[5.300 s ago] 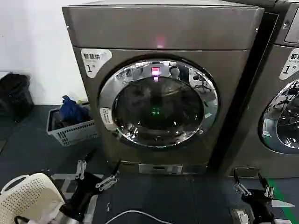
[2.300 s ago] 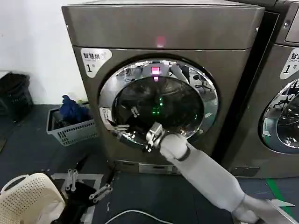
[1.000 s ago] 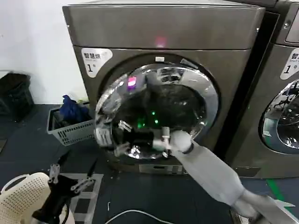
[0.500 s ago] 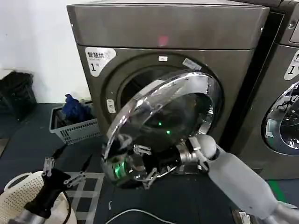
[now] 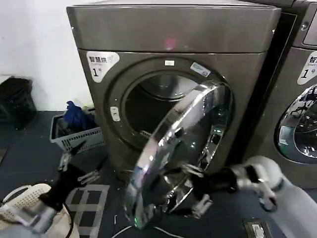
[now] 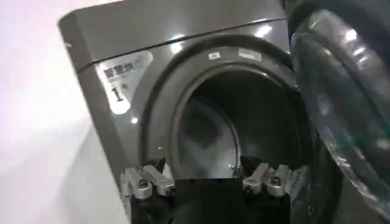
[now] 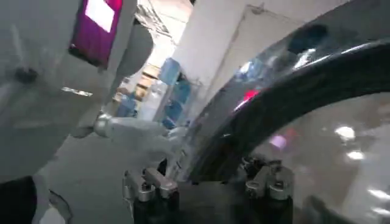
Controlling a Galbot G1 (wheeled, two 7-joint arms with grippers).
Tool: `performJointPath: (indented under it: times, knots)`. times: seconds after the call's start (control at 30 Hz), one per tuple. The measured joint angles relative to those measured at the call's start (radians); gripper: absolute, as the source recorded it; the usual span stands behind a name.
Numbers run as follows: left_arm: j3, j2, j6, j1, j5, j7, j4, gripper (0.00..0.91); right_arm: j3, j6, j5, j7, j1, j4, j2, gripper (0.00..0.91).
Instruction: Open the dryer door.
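The bronze-grey dryer (image 5: 173, 29) with its "1" sticker stands straight ahead, and its dark drum opening (image 5: 151, 106) is exposed. The dryer door (image 5: 183, 144), a chrome ring around dark glass, hangs swung out on its right hinge, roughly half open and edge-on to me. My right gripper (image 5: 197, 189) is open at the door's lower free edge, with the rim (image 7: 304, 91) lying between its spread fingers (image 7: 143, 189). My left gripper (image 5: 77, 166) is low on the left, open and empty, facing the dryer (image 6: 183, 30) with the door (image 6: 341, 109) beside it.
A grey basket (image 5: 74, 134) with blue clothes sits left of the dryer. A white perforated basket (image 5: 20, 198) is at the lower left beside my left arm. The twin grey machine (image 5: 297, 99) stands on the right. A white cable (image 5: 119, 230) lies on the dark floor.
The door has swung further out toward the right, uncovering more of the drum opening. My right gripper moved right and back with its edge. My left gripper rose a little.
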Motion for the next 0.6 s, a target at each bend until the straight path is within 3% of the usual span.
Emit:
performJointPath:
  times: [0.2,0.33,0.4,0.5,0.6]
  knots:
    - [0.164,0.07,-0.005,-0.134,0.004,0.03,0.062,0.907,0.38,0.066,0.021,0.011,-0.325,0.024,0.06,0.907]
    - [0.299,0.09,-0.008,-0.227,0.0,0.031,0.092,0.907,0.628,0.141,0.008,0.116,-0.536,0.037,0.152,0.907]
    - [0.362,0.088,-0.014,-0.271,0.0,0.032,0.109,0.907,0.743,0.186,-0.031,0.206,-0.621,0.04,0.214,0.907]
    - [0.45,0.08,-0.027,-0.334,0.0,0.035,0.138,0.907,0.896,0.202,-0.14,0.375,-0.698,0.026,0.307,0.907]
    - [0.52,0.074,-0.041,-0.389,-0.005,0.038,0.165,0.907,1.028,0.167,-0.258,0.585,-0.74,0.002,0.397,0.907]
